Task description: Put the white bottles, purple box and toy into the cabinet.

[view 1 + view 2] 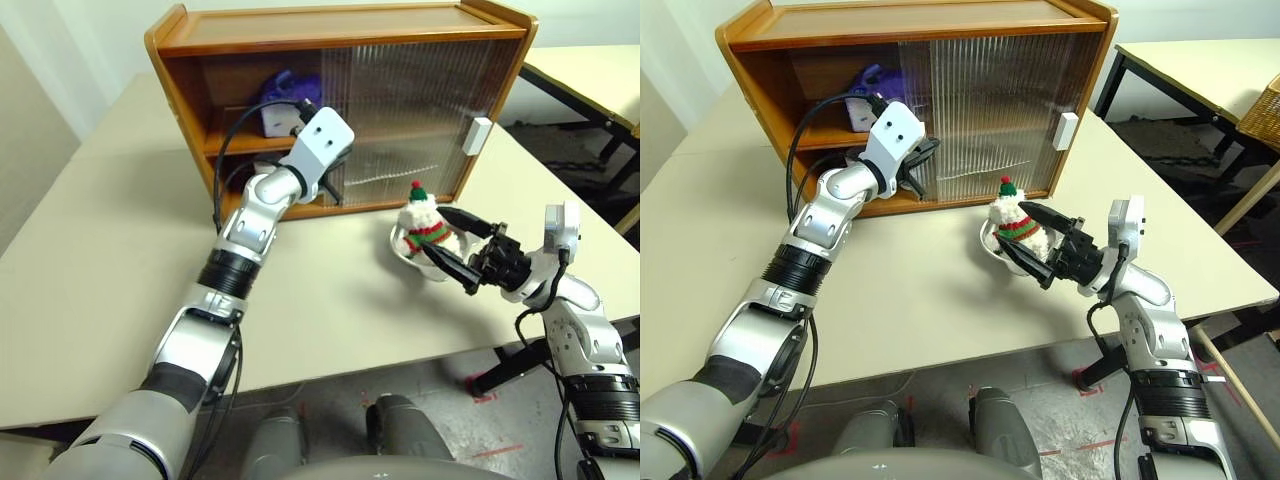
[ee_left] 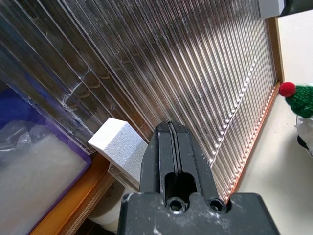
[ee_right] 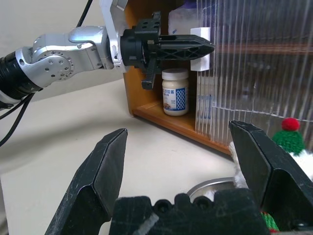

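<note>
The wooden cabinet (image 1: 330, 25) stands at the back of the table, its left side open. Inside, the purple box (image 1: 290, 95) lies on the upper shelf and a white bottle (image 3: 175, 90) stands on the lower one. My left gripper (image 3: 209, 47) is shut, empty, with its tip against the white handle (image 2: 117, 144) on the ribbed sliding door's (image 1: 410, 100) left edge. The toy (image 1: 425, 225), a white bear in a red-and-green hat, sits in a metal bowl (image 3: 215, 188). My right gripper (image 1: 434, 231) is open, with one finger in front of the toy, not gripping it.
The cream table (image 1: 100, 250) has free room on the left and in front of the cabinet. A second white handle (image 1: 478, 135) sits on the door's right edge. Another table (image 1: 590, 70) stands beyond at the right.
</note>
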You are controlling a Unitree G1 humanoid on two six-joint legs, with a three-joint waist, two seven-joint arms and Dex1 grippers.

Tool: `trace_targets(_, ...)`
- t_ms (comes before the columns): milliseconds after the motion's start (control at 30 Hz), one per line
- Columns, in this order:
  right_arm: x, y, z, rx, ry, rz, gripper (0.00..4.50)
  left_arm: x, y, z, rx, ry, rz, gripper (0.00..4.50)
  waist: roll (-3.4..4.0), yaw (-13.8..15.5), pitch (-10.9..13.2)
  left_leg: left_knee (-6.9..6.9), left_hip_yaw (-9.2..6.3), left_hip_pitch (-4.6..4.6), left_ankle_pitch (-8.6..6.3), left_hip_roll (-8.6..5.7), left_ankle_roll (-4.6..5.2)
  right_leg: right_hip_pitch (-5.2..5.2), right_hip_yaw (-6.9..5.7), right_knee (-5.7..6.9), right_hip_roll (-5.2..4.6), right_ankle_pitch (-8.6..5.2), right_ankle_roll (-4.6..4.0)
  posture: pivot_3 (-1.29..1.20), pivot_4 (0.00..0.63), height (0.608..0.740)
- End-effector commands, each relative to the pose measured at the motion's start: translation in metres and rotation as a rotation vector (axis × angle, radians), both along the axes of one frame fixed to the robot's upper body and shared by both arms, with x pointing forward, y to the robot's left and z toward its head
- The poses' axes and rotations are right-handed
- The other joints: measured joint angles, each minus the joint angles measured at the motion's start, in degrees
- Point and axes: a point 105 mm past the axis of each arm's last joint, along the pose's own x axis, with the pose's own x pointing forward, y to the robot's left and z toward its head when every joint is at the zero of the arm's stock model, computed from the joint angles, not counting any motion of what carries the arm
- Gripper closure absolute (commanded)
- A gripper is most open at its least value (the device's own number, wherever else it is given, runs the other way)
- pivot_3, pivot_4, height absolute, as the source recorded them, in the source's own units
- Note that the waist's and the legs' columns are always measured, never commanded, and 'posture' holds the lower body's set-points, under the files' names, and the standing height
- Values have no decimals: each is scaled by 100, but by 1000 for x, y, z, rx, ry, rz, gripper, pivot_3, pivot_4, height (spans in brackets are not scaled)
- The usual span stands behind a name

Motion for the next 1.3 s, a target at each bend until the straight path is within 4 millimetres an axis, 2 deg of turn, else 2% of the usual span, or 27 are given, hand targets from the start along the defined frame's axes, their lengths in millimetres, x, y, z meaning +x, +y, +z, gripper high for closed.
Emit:
trace_targets(33, 2, 0, -1, -6, 1, 3, 0, 7, 36, 3, -1, -7, 126, 4466, -1, -15, 4, 0, 0, 12, -1, 1, -2, 6, 11, 3, 9, 0, 0, -15, 0, 740)
trace_targets(167, 2, -1, 0, -4, -1, 1, 0, 5, 58, -1, 8, 1, 179, 4466, -1, -76, 10, -1, -3, 45, -4, 16, -8, 50, 57, 3, 58, 1, 0, -11, 0, 740)
trace_targets(500, 4, 1, 2, 20, -4, 36, 0, -2, 103, -1, 28, 2, 290, 4466, -8, -160, 26, -10, 0, 96, -5, 14, -8, 73, 103, 5, 76, 5, -7, 22, 0, 740)
trace_targets(600, 4, 2, 3, 25, -3, 49, 0, -6, 113, 1, 31, 0, 316, 4466, -12, -139, 37, -18, -2, 125, -5, 15, -8, 74, 103, 5, 78, 4, -9, 30, 0, 740)
trace_targets(1033, 9, 4, 3, 21, -1, 83, 0, -27, 153, 0, 62, 7, 414, 4466, -16, 30, 49, -28, 4, 116, -10, 16, -17, 65, 101, -3, 66, -1, -13, 64, 0, 740)
trace_targets(1300, 11, 5, 3, 12, 4, 111, 0, -37, 173, 3, 87, 8, 449, 4466, -18, 187, 50, -85, 12, 116, -15, 16, -26, 58, 98, -32, 54, -21, -15, 96, 0, 740)
